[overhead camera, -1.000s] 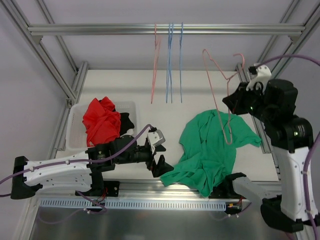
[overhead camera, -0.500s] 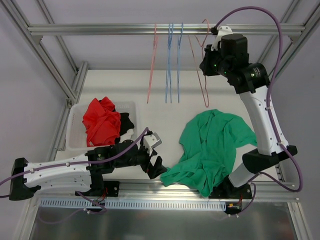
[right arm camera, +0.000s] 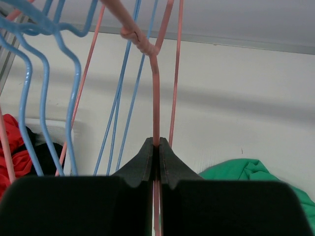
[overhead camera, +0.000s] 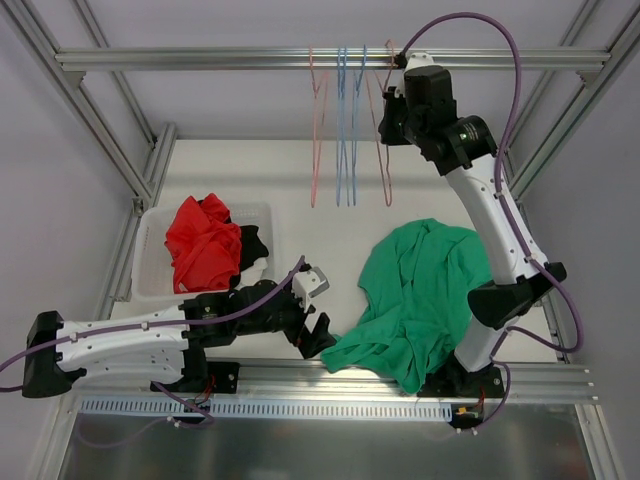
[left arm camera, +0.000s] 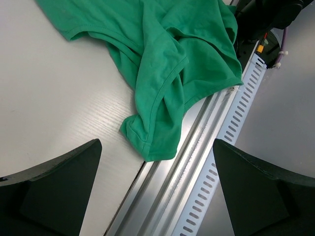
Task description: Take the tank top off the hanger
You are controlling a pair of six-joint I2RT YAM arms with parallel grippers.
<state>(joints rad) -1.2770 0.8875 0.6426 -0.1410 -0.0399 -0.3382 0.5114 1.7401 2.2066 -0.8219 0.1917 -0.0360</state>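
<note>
Already the green tank top [overhead camera: 420, 290] lies in a loose heap on the table [overhead camera: 250, 170], free of the pink hanger [right arm camera: 155, 98]. The right gripper [right arm camera: 155, 145] clamps that hanger tight by its wire neck, up at the rail [overhead camera: 200, 58] beside the blue hangers [overhead camera: 343, 130]. Soft, light and floppy, the cloth looks easiest to take at a hem or folded corner — one such corner lies just ahead of the left gripper [overhead camera: 318, 325], whose jaws stand wide apart near the table's front edge. At the left a white bin [overhead camera: 150, 225] holds a red garment [overhead camera: 203, 245] and a black garment [overhead camera: 252, 243] — nothing green.

right gripper [overhead camera: 389, 112] holds bare pink hanger [overhead camera: 381, 160]; green tank top [overhead camera: 420, 290] lies on table [overhead camera: 250, 180].
</note>
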